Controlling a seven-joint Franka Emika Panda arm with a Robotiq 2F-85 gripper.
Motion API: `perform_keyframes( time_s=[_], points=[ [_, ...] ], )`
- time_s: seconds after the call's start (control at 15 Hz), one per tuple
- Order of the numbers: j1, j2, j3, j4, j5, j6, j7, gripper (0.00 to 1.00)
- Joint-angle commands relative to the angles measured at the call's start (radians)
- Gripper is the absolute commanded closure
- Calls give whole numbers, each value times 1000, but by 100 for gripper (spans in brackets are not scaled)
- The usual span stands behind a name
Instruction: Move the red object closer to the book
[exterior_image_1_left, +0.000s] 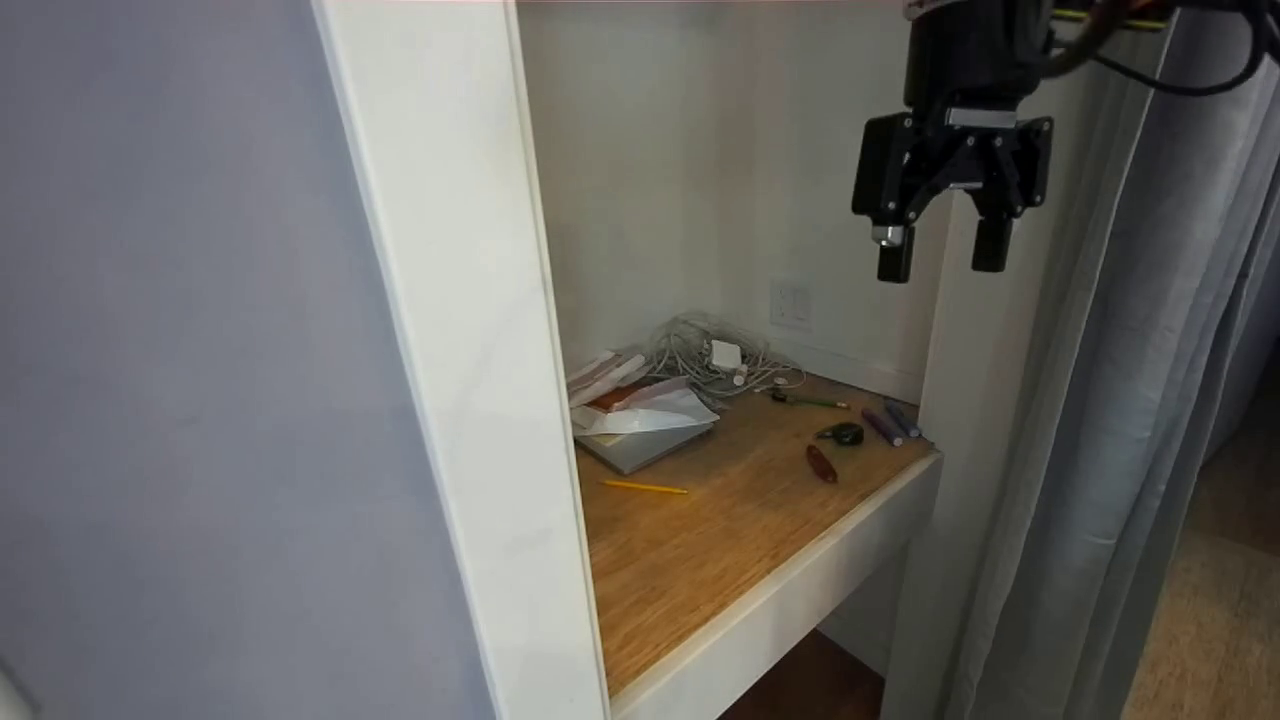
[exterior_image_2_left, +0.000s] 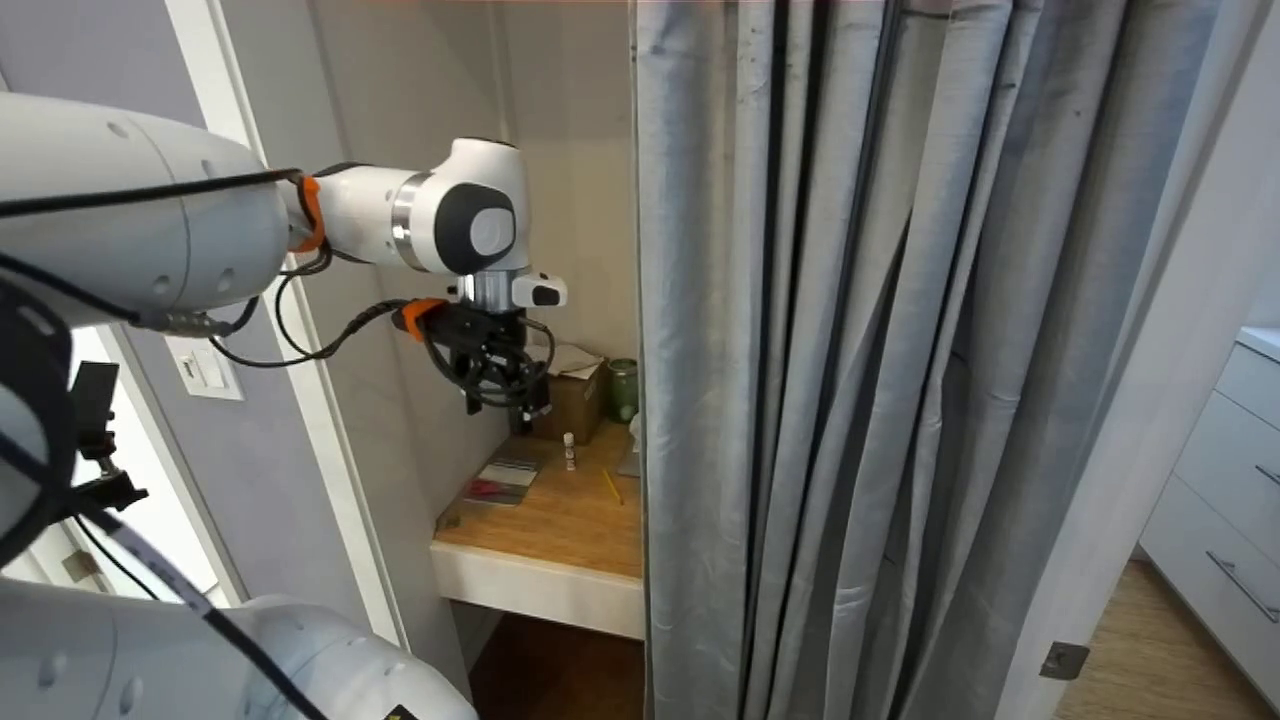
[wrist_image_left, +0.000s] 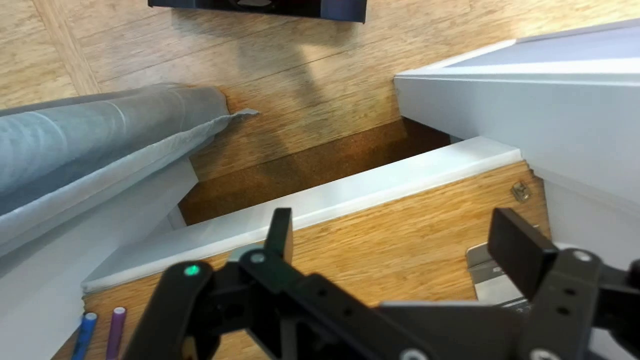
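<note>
So the tool (exterior_image_1_left: 943, 262) is up high, well above the surface (exterior_image_1_left: 720, 560), fingers (exterior_image_1_left: 895, 260) spread wide apart, with the surface showing through the gap in the wrist view. The red object (exterior_image_1_left: 821, 464) is lying near the front edge of the surface, over toward the curtain (exterior_image_1_left: 1090, 430) end, just beside a little dark green thing (exterior_image_1_left: 842, 433). A purple marker (exterior_image_1_left: 882, 427) and a blue marker (exterior_image_1_left: 902, 419) sit side by side close to it, and there's a green pencil (exterior_image_1_left: 812, 402) a bit further back.

The book (exterior_image_2_left: 505, 478) is way over by the opposite wall (exterior_image_2_left: 420, 420), lying flat, pale cover with red marking on it. In the wrist view a finger covers part of it. A yellow pencil (exterior_image_1_left: 645, 487) lies between the book and the red object, so those two are well apart. A white tube (exterior_image_2_left: 570, 452) stands upright between the book and that pencil, with a box (exterior_image_2_left: 580, 405) and a green jar (exterior_image_2_left: 623, 388) behind.

Back corner's a tangle of white cables (exterior_image_1_left: 690, 352) with a white plug (exterior_image_1_left: 726, 355) in it, next to a white bag (exterior_image_1_left: 665, 412) lying on a flat grey item (exterior_image_1_left: 650, 447).
</note>
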Motion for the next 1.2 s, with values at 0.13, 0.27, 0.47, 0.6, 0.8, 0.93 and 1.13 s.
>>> perform_keyframes(
  time_s=[0.13,0.27,0.47,0.6,0.8,0.93,1.13],
  points=[
    [-70,165,-8,34,-8,139,76,0],
    [-90,236,-18,39,-11,210,102,0],
    [-107,343,-46,40,-8,346,111,0],
    [-116,411,-60,34,-28,439,119,0],
    [-130,512,-79,3,-93,628,145,0],
    [-134,578,-94,-8,-152,750,168,0],
    [-135,685,-131,-11,-255,911,253,0]
  ],
)
